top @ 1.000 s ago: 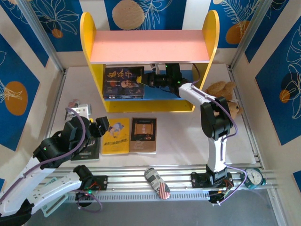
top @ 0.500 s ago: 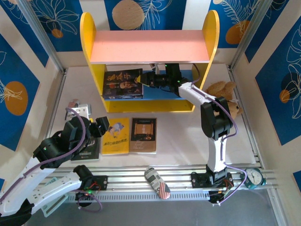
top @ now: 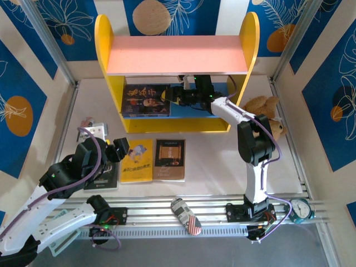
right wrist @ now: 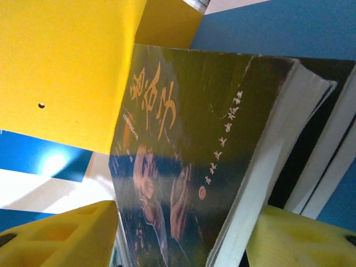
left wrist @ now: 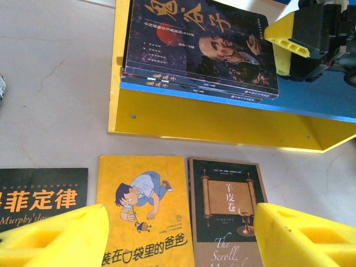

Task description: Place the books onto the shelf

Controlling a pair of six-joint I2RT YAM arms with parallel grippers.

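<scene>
The shelf [top: 177, 54] has yellow sides, a pink top board and a blue lower board [left wrist: 334, 92]. At the left of the lower board, the dark blue book [top: 146, 100] with a man's portrait lies on top of another book, of which only the edge [left wrist: 194, 89] shows. My right gripper [top: 167, 95] reaches under the pink board and is opening at the dark blue book's [right wrist: 183, 144] right edge, one finger on each side. On the table lie the black gold-title book [left wrist: 39, 200], the yellow book [top: 137, 160] and the brown-black book [top: 170, 159]. My left gripper [left wrist: 178, 233] hovers open above these.
A brown plush toy [top: 268, 111] sits right of the shelf beside the right arm. A patterned can [top: 186, 216] and a small clock [top: 300, 208] rest on the front rail. A small grey object [top: 92, 128] lies at the table's left. Metal posts frame the table.
The dark blue book, first tilted up on the lower board, has come down flatter onto the book beneath it, with the right gripper now opening at its edge. The left arm has not moved.
</scene>
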